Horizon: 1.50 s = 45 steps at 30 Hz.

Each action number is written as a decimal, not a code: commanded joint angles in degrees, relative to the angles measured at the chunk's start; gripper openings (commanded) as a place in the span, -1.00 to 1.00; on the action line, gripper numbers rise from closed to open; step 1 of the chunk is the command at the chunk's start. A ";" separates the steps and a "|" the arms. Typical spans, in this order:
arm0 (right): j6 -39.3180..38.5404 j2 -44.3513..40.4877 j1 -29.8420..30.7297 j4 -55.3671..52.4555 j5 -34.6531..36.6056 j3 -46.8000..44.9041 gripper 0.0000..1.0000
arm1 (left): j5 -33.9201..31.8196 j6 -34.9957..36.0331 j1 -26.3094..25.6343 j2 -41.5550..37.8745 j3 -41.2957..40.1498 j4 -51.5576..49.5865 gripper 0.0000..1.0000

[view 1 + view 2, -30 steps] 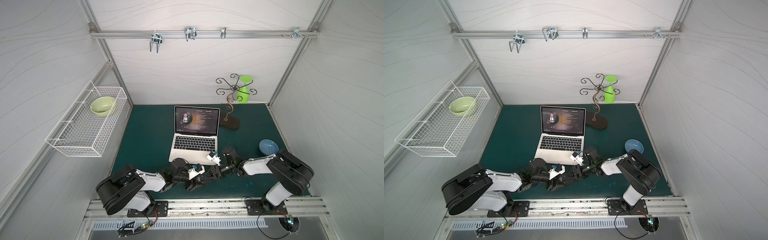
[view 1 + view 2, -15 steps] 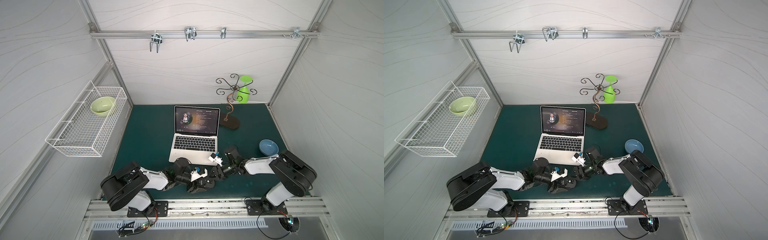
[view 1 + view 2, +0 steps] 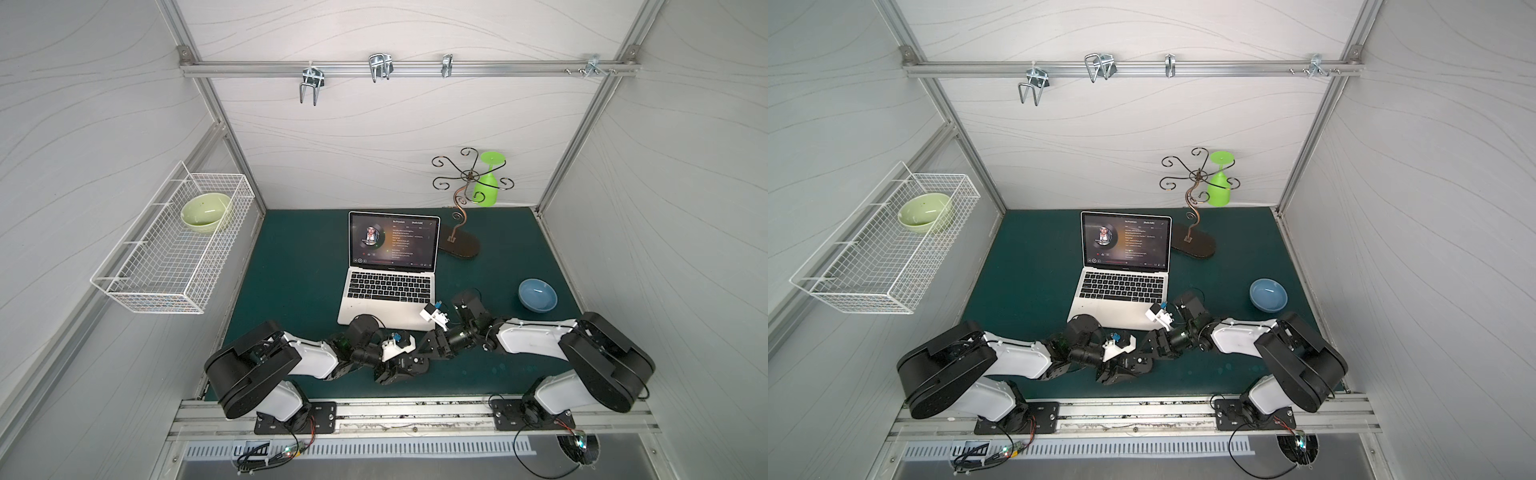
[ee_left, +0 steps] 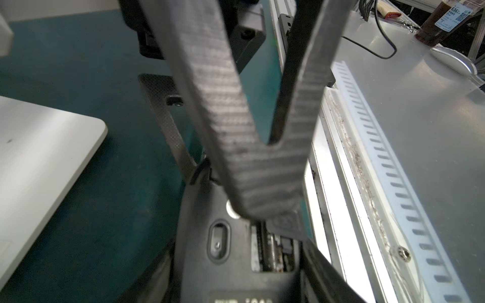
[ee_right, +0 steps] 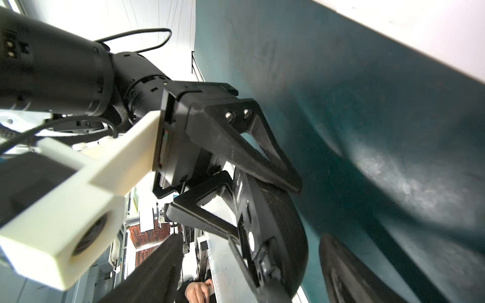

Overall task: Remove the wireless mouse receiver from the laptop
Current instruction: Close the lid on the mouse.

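A white wire basket (image 3: 166, 266) hung on the left wall, with a pale green bowl (image 3: 206, 210) at its far end. The laptop (image 3: 388, 286) stood open at the middle of the green tabletop (image 3: 291, 266), its lit screen facing the arms. The wireless mouse receiver was too small to make out in any view.

Just in front of the laptop's front edge, the left hand (image 5: 262, 207) lay low over the tabletop, clamped on a black wireless mouse (image 3: 401, 372). The right wrist view showed its two triangular fingers (image 5: 244, 147) set on either side of the mouse body. The left wrist view showed the mouse's underside, with an oval switch and an open compartment.

Just right of the left hand, the right hand (image 3: 424, 353) pointed toward the mouse. Its fingers (image 5: 147, 267) were spread wide and gripped nothing. Whether they touched the mouse could not be told.

At the back, right of the laptop, a dark metal stand (image 3: 459, 245) carried a green glass (image 3: 486, 189) hung upside down from one curled arm. A blue bowl (image 3: 537, 295) sat on the tabletop near the right wall, beyond the right arm.
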 commanded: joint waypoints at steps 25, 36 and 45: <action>4.71 -13.04 -0.71 -12.31 6.57 -4.64 0.80 | -0.65 0.08 0.31 -0.47 1.64 1.63 -1.00; 5.87 -13.78 0.61 -10.87 7.38 -5.73 0.64 | -0.48 -0.11 0.42 -0.27 1.62 1.87 -1.00; 7.22 -8.15 3.07 -4.64 8.55 -5.91 0.60 | -0.50 -0.28 0.51 -0.46 1.50 2.12 -1.00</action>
